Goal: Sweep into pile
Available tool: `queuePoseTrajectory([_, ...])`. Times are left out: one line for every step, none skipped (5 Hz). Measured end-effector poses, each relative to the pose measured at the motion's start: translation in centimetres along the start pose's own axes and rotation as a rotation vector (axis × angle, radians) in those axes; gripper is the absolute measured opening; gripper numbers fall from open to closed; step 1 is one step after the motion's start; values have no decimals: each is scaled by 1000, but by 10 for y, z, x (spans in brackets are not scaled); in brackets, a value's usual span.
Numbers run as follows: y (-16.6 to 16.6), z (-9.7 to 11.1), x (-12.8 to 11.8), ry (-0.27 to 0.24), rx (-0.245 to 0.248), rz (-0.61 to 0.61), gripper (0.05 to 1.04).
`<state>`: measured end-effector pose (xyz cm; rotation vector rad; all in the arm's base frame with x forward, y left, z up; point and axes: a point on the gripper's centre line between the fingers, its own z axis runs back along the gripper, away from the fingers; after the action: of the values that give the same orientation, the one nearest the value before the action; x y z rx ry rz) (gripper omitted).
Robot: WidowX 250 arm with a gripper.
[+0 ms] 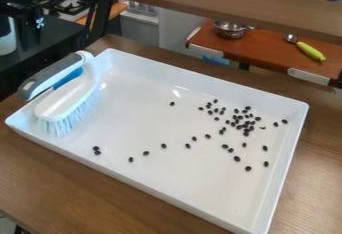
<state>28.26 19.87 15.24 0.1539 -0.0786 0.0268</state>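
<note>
Find the dark beans bunched loosely toward the right end of the white tray, with strays trailing to the near left. Judge partly piled at best, with outliers left to gather. See the brush bristles-down at the left end, pale against pale. Make out the gripper murkily at upper left, without telling wide from narrow.

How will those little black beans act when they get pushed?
The beans will likely roll or scatter easily, being small and rounded. They should slide readily too, since the tray looks smooth. Each is probably light, so a gentle push may do.
</note>
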Motion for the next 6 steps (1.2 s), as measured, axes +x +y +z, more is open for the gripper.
queuePoseTrajectory([-3, -12, -1, 28, -22, -3, 1001])
queuePoseTrajectory([-6, -14, 0, 24, -44, -13, 1001])
queuePoseTrajectory([-11, -19, 0, 13, -68, -29, 1001])
queuePoseTrajectory([-14, -28, -2, 3, -68, -29, 1001])
queuePoseTrajectory([-17, -34, -2, -5, -74, -18, 1001])
queuePoseTrajectory([-27, -41, -1, -7, -76, -23, 1001])
